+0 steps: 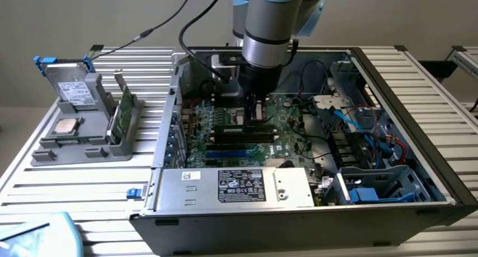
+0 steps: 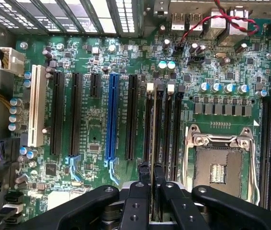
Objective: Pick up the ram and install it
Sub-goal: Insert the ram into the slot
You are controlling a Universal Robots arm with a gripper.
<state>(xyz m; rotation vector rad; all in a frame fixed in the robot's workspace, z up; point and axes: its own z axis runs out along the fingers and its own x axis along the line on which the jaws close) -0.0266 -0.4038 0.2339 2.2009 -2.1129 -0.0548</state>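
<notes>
My gripper [image 2: 151, 175] hangs straight down inside the open computer case [image 1: 440, 173], over the motherboard [image 2: 92, 124]. Its two black fingers [image 2: 142, 184] are shut on the ram [image 2: 153, 129], a thin green stick seen edge-on. The stick lines up with one of the long black memory slots [image 2: 166, 129] beside the open silver processor socket [image 2: 219, 163]. Whether the stick touches the slot cannot be told. In the exterior view the gripper [image 1: 256, 116] is low over the board's middle, with the arm's grey wrist [image 1: 269, 27] above it.
A grey tray [image 1: 82, 142] at the exterior view's left holds a hard drive [image 1: 75, 92], a silver chip [image 1: 67, 125] and an upright green card [image 1: 125, 111]. The power supply [image 1: 239, 187] spans the case front. Red and blue cables [image 1: 373, 134] crowd the case's right side.
</notes>
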